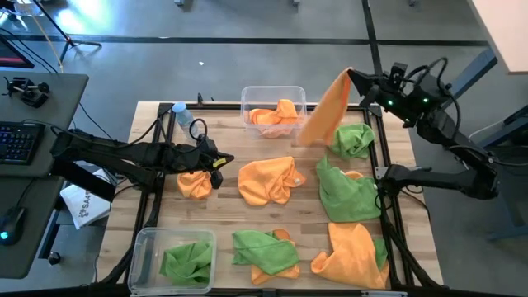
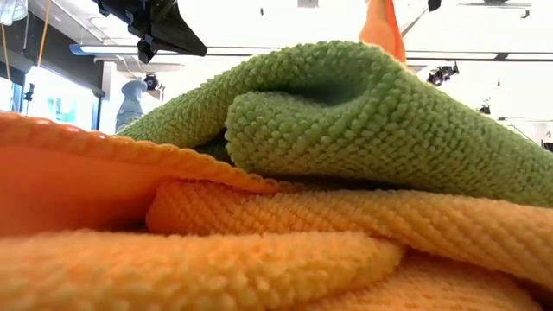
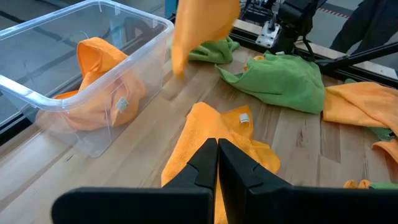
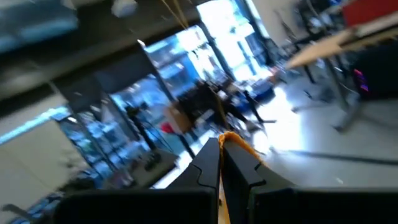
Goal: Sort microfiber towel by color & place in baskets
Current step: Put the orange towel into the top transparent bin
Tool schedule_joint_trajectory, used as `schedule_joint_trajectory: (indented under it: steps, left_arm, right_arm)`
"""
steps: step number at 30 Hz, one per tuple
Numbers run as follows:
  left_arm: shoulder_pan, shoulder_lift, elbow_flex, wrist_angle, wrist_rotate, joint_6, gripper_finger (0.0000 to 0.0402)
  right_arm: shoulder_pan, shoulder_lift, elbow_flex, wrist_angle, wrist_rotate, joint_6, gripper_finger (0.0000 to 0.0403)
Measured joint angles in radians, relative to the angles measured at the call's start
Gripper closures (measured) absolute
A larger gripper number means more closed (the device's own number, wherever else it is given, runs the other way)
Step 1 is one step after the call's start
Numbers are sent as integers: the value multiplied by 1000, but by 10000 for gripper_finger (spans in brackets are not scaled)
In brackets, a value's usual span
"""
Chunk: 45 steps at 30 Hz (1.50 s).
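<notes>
Low view: green towel (image 2: 380, 112) blocks the table.

A grey floor (image 1: 247, 66) crossed by a dark line is surrounding the wooden table (image 1: 227, 140). A grey desk (image 1: 41, 165) is standing at its left, carrying a black keyboard (image 1: 18, 142). In the low view, bright ceiling lights (image 2: 285, 17) are glaring and windows (image 2: 52, 99) are glowing.

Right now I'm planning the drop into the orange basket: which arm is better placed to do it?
The right. Its gripper is shut on an orange towel hanging beside the basket with orange towels. The left gripper sits shut and well above the table.
</notes>
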Motion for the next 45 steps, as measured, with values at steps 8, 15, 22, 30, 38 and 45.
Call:
schedule_joint_trajectory:
  steps: [8,15,22,30,38,45]
  left_arm:
    - [0,0,0,0,0,12,401]
    - [4,-1,0,0,-7,18,401]
    - [62,-4,0,-5,81,27,401]
    - [84,-4,0,-31,130,29,401]
    - [85,-19,0,-65,123,67,401]
    - [85,-152,0,-91,116,140,401]
  right_arm:
    - [8,38,0,11,29,30,403]
    - [32,138,20,253,-7,57,403]
    - [73,335,283,264,-57,-14,403]
    - [89,609,794,65,-77,-159,403]
    - [89,837,1135,-203,-35,-206,403]
    - [100,918,1166,-529,228,-247,403]
